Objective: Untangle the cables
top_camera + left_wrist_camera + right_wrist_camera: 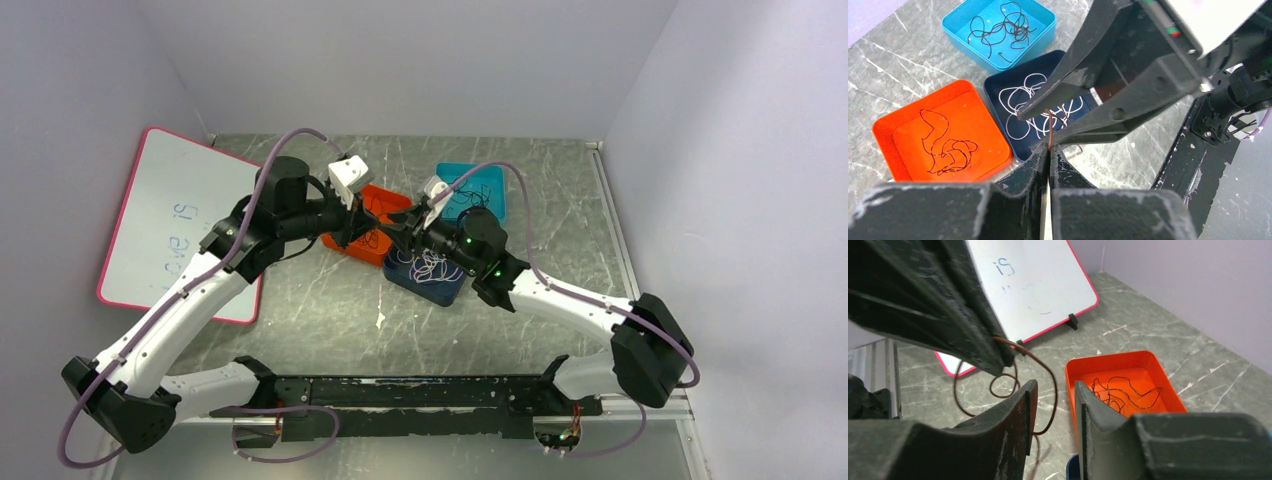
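Observation:
My left gripper [1049, 147] is shut on a thin dark brown cable [1049, 122] and holds it above the table. In the right wrist view the cable [1048, 375] hangs from the left gripper's tip [1005, 360] in loose loops. My right gripper [1055, 390] is open, and a cable loop hangs at its gap, touching neither finger. The right gripper's fingers [1083, 75] reach in close over the left fingertips. A black cable [945, 145] lies in the orange tray [883, 130], a white cable [1023, 100] in the navy tray [993, 85], and a black cable [1000, 27] in the teal tray [1045, 22].
The three trays sit together mid-table: orange [392, 200], navy [430, 290], teal [490, 210]. A white board with a pink rim [180, 220] leans at the back left. Walls close in on three sides. The black base rail [420, 395] runs along the near edge.

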You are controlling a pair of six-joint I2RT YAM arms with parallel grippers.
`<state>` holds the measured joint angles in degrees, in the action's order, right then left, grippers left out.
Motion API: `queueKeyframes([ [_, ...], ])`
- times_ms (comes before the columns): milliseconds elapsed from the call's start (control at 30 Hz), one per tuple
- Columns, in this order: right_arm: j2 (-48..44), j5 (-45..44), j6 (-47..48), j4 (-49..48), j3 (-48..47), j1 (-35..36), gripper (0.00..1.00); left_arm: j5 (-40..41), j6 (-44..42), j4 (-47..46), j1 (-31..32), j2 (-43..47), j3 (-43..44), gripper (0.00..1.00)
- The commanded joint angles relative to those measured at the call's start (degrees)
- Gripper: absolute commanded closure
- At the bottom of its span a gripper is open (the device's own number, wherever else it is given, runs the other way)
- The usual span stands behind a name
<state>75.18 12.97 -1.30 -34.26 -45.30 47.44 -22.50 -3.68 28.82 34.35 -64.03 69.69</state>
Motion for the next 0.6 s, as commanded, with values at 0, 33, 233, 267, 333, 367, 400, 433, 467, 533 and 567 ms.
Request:
queueKeyframes([
  [0, 2.52, -4.5, -2.54, -3.31, -1.67, 0.34, 0.65, -1.76, 0.03, -1.93, 0.28, 1.51, 1.48, 0.93],
  [33, 3.02, -5.31, -2.75, -2.9, -1.78, 0.34, 0.67, -1.46, 0.15, -1.92, 0.32, 1.72, 1.62, 0.93],
  [233, 3.93, -12.84, -3.31, 1.84, 0.01, 0.25, 0.77, 1.73, 1.27, -1.86, 0.34, 3.41, 3.19, 0.93],
  [267, 3.54, -13.8, -3.26, 2.25, 0.7, 0.24, 0.78, 2.58, 1.37, -1.7, 0.29, 3.62, 3.5, 0.93],
  [333, 2.55, -15.87, -3.19, 2.94, 2.19, 0.16, 0.8, 4.44, 1.47, -1.21, 0.29, 3.95, 4.23, 0.93],
  [367, 2.0, -16.63, -3.18, 3.39, 2.96, 0.15, 0.8, 5.18, 1.55, -0.89, 0.28, 4.01, 4.68, 0.93],
  [400, 1.39, -17.21, -3.23, 3.78, 3.72, 0.03, 0.8, 5.64, 1.58, -0.6, 0.31, 4.08, 5.15, 0.93],
  [433, 0.81, -17.6, -3.37, 4.12, 4.41, -0.25, 0.81, 6.0, 1.56, -0.34, 0.32, 4.24, 5.57, 0.93],
  [467, 0.28, -17.95, -3.55, 4.46, 5.14, -0.46, 0.82, 6.41, 1.72, -0.17, 0.31, 4.44, 6.0, 0.93],
  [533, -0.83, -18.74, -4.06, 5.03, 6.42, -1.02, 0.83, 7.16, 2.38, -0.16, 0.28, 4.85, 6.72, 0.93],
  [567, -1.24, -19.03, -4.28, 5.37, 7.02, -1.31, 0.83, 7.47, 2.51, -0.06, 0.28, 5.04, 7.1, 0.93],
])
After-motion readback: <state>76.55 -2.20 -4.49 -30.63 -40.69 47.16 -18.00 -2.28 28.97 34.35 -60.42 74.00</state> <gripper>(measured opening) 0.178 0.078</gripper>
